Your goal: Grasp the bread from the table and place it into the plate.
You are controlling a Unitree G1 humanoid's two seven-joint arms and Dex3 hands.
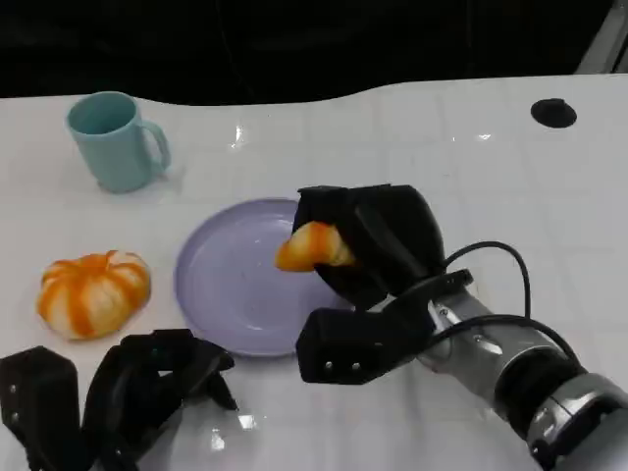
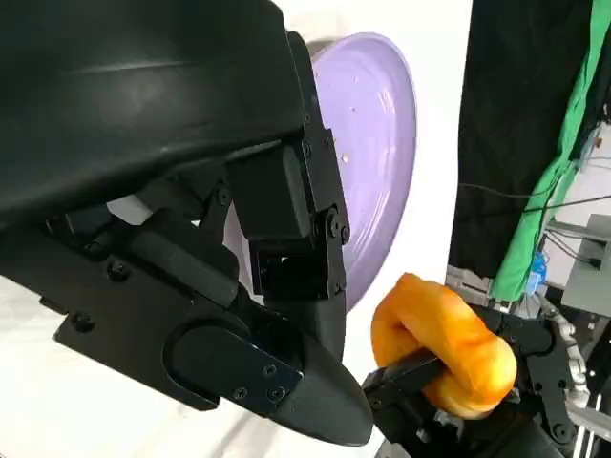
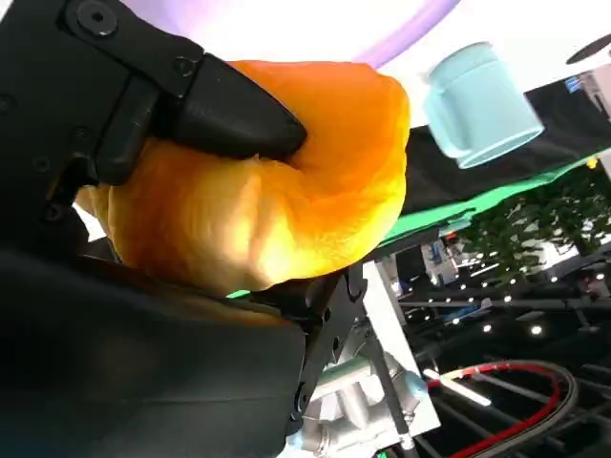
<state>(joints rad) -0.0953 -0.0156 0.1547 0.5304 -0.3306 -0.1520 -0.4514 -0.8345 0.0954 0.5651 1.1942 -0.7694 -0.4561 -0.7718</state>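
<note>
While my right hand [image 1: 368, 245] grips the bread [image 1: 312, 247], the plate [image 1: 221, 294] lies directly under it.
I see the bread's long axis running roughly across the plate's right half, clear of the surface as far as I can judge from the head view. My left hand [image 1: 128, 392] rests just beside the plate's near rim, fingers loosely curled, holding nothing.
</note>
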